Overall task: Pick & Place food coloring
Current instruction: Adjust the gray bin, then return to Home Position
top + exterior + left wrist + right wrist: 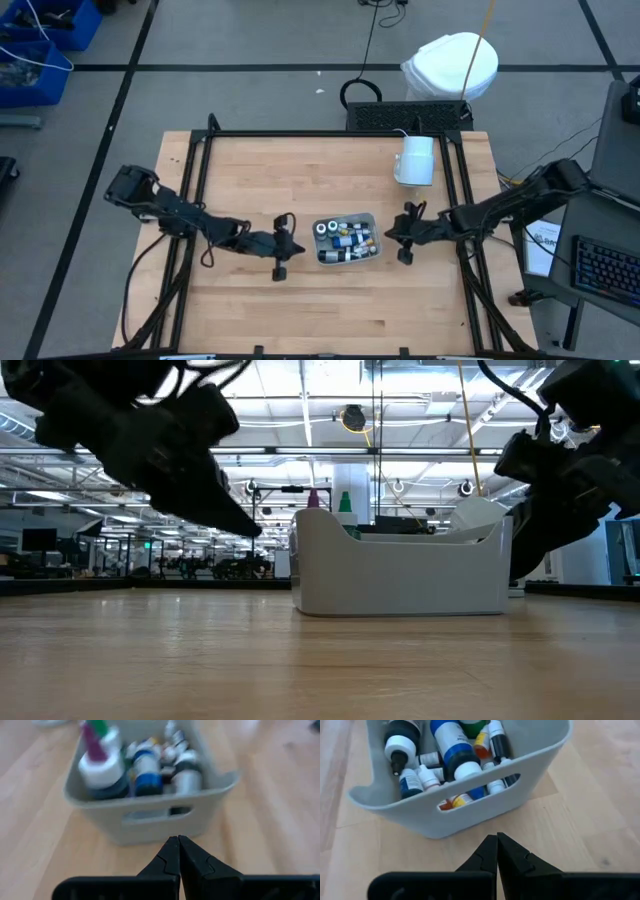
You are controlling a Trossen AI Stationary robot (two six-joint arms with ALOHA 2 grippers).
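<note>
The food coloring bottles (345, 240) lie jumbled inside a pale grey bin (368, 219) at the middle of the table. They are white-capped, with blue, dark, yellow and red bodies (455, 755) (145, 765). My left gripper (292, 244) hovers shut just off the bin's left end, its tips (177, 841) pointing at the slotted handle wall. My right gripper (400, 236) hovers shut off the bin's right end, its tips (496, 839) pointing at the other handle wall. Neither touches the bin or a bottle.
A large white mug (415, 160) lies toward the table's far right. A dark metal frame (330, 134) runs round the wooden tabletop. Bare wood stretches along the near side of the bin (400, 575).
</note>
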